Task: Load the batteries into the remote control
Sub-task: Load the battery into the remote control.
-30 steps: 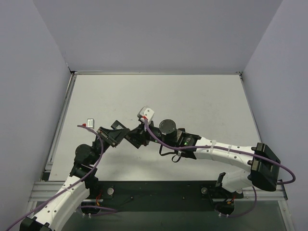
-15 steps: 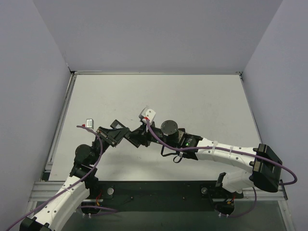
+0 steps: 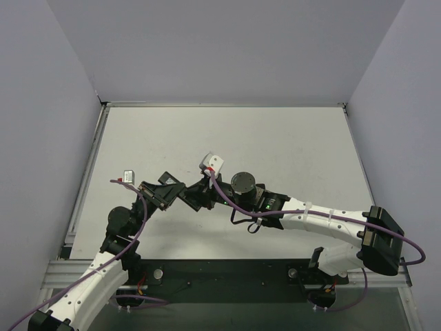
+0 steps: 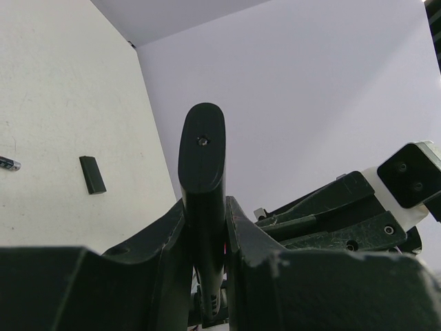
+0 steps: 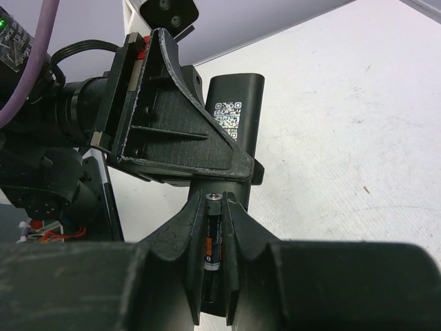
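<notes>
My left gripper [image 4: 204, 207] is shut on the remote control [image 4: 202, 158], a slim black bar that sticks up between its fingers. In the right wrist view the remote [image 5: 236, 114] shows a QR label on its back. My right gripper [image 5: 215, 200] is shut on one battery [image 5: 213, 231], whose tip with the plus end sits against the remote's lower end. The second battery [image 4: 7, 163] lies on the table under the right arm. In the top view the two grippers meet at mid-table [image 3: 196, 195] and hide only the middle of the remote.
A short black cover piece [image 4: 91, 174] lies flat on the white table [image 4: 62, 103] near the second battery. Grey walls enclose the table [image 3: 275, 145] at the back and sides. The right arm [image 3: 317, 217] reaches in across the front.
The right wrist has shifted slightly to the right since a second ago. The left arm has not moved. Both grips are unchanged.
</notes>
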`<move>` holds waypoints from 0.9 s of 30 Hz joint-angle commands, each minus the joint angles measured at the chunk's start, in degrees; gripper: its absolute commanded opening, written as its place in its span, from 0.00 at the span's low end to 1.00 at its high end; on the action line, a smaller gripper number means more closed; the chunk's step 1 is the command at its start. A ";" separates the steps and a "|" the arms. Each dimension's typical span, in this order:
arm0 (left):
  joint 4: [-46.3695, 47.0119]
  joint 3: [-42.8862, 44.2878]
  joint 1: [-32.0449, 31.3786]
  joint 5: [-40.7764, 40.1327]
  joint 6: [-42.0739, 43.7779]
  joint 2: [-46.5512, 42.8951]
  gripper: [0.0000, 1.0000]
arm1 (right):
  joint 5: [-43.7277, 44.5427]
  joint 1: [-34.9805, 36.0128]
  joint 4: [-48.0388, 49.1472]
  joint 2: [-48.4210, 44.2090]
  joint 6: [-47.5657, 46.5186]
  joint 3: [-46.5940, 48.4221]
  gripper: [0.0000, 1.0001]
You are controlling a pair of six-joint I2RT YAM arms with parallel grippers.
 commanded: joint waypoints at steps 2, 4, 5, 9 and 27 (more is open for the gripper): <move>2.60 1.84 -0.33 -0.11 0.89 0.18 0.00 | 0.57 0.32 5.29 -1.82 -0.32 0.42 0.00; 2.42 1.67 -0.33 -0.03 0.98 0.09 0.00 | 0.74 0.41 5.38 -2.00 -0.41 0.43 0.00; 2.25 1.49 -0.33 -0.11 1.06 0.00 0.00 | 0.66 0.41 5.38 -2.00 -0.41 0.42 0.00; 2.07 1.32 -0.33 -0.73 0.89 -0.44 0.00 | 0.13 0.50 5.38 -1.82 0.29 -0.01 0.00; 4.26 2.02 -0.33 -1.70 0.62 0.26 0.00 | -0.75 1.73 5.20 -0.59 1.44 -0.54 0.00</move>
